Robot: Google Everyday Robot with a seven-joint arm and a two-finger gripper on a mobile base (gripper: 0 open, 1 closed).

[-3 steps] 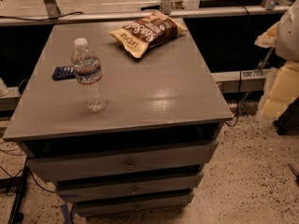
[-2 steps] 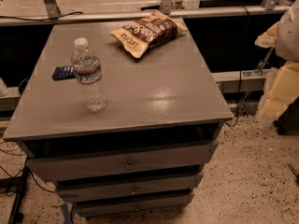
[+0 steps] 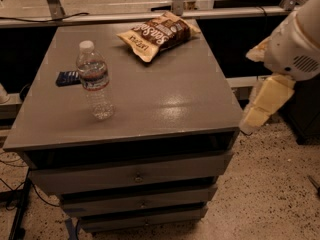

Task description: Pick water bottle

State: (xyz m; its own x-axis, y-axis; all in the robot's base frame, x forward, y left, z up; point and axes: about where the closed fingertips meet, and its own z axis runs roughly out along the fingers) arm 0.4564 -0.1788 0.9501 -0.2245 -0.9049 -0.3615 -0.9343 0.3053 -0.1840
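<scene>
Clear plastic water bottle [image 3: 94, 82]; matt gripper [image 3: 253, 119] at right

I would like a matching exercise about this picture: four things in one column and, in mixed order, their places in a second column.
Things:
1. water bottle
2. chip bag
3. blue packet
4. gripper

Places:
A. lies flat at the far edge of the cabinet top
B. hangs beside the cabinet, past its right edge
C. stands upright on the left half of the top
D. lies flat near the left edge, next to the bottle

Pairs: 1-C, 2-A, 3-D, 4-B
</scene>
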